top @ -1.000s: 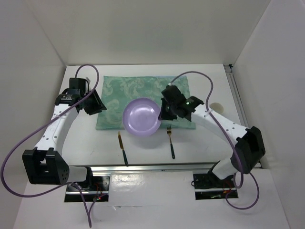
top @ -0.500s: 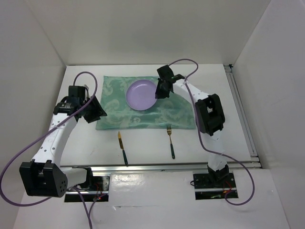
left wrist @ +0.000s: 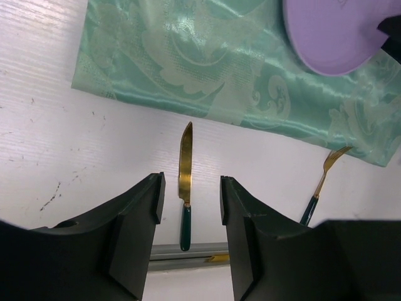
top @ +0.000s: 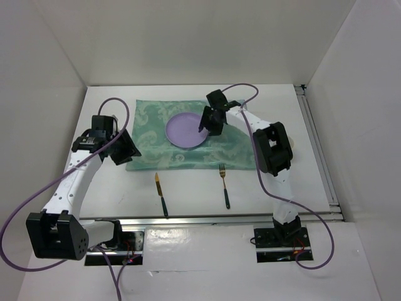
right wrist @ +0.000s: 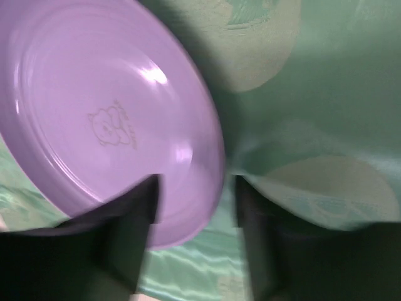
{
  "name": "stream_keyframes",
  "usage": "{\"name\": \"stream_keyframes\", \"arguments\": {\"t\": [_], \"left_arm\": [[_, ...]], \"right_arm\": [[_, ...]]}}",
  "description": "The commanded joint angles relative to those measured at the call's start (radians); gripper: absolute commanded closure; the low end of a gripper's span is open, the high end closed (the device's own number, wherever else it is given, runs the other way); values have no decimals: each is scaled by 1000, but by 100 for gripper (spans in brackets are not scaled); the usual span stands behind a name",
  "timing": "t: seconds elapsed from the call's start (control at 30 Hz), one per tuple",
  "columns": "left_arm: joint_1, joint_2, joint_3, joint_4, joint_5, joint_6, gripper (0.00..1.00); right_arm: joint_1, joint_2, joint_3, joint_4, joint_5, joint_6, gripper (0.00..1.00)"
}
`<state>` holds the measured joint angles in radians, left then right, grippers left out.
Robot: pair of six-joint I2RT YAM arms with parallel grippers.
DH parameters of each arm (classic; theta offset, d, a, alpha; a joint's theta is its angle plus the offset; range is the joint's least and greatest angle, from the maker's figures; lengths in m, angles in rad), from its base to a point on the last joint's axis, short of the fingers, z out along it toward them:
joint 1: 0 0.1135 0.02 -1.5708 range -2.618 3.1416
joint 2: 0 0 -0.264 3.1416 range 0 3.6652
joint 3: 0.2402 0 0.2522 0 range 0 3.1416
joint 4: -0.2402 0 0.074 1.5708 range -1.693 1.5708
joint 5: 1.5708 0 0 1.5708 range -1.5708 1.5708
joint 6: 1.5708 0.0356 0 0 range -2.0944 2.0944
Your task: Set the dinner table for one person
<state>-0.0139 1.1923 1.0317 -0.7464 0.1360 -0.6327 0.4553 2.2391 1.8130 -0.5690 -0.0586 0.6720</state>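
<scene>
plate down on mat, right end effector at its rim

left side first: left end effector [top: 127, 148] hangs over the table [top: 194, 195] just off the mat's left near corner. fingers apart, nothing between them. in the left wrist view the gap [left wrist: 192, 180] frames the knife lying on the table below, well clear of the fingers.

table: the big white top carrying everything, filling the middle of the top view from the arm bases to the back wall. bare white shows in the left wrist view too [left wrist: 56, 150].

teal patterned mat [top: 150, 128] lies flat on the far half of the table, long side running left-right.

knife [top: 161, 194]: gold blade, dark green handle, on bare table near the mat's near edge, blade tip pointing at the mat, not touching it [left wrist: 185, 157].

purple plate [top: 186, 130] sits on the mat, about mid-mat. its face shows plain purple with a small stamped figure near the middle [right wrist: 106, 106]. no contents visible on it.

fork [top: 223, 186]: gold tines, dark handle, on the table right of the knife and roughly parallel to it, tines right at the mat's near edge [left wrist: 321, 185].

right end effector [top: 210, 122] is at the plate's right rim. in the right wrist view its fingers straddle that rim [right wrist: 194, 207], one over the plate's face, one over the mat [right wrist: 301, 94]. view is blurred, can't tell whether they pinch the plate or stand free of it.
</scene>
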Motion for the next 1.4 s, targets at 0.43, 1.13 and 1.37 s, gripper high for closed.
{"name": "stream_keyframes", "arguments": {"t": [0.43,1.13,1.37], "left_arm": [[-173,-98,-82,-25,-49,-91,43],[-724,118,-279,19,-358,-590,38],[-742,161,-335,82,-335,-631,41]], "right_arm": [[22,-418,-217,-63,161,-63,7],[51,-834,-623,-123,201,-18,0],[51,-834,-623,-123,201,-28,0]]}}
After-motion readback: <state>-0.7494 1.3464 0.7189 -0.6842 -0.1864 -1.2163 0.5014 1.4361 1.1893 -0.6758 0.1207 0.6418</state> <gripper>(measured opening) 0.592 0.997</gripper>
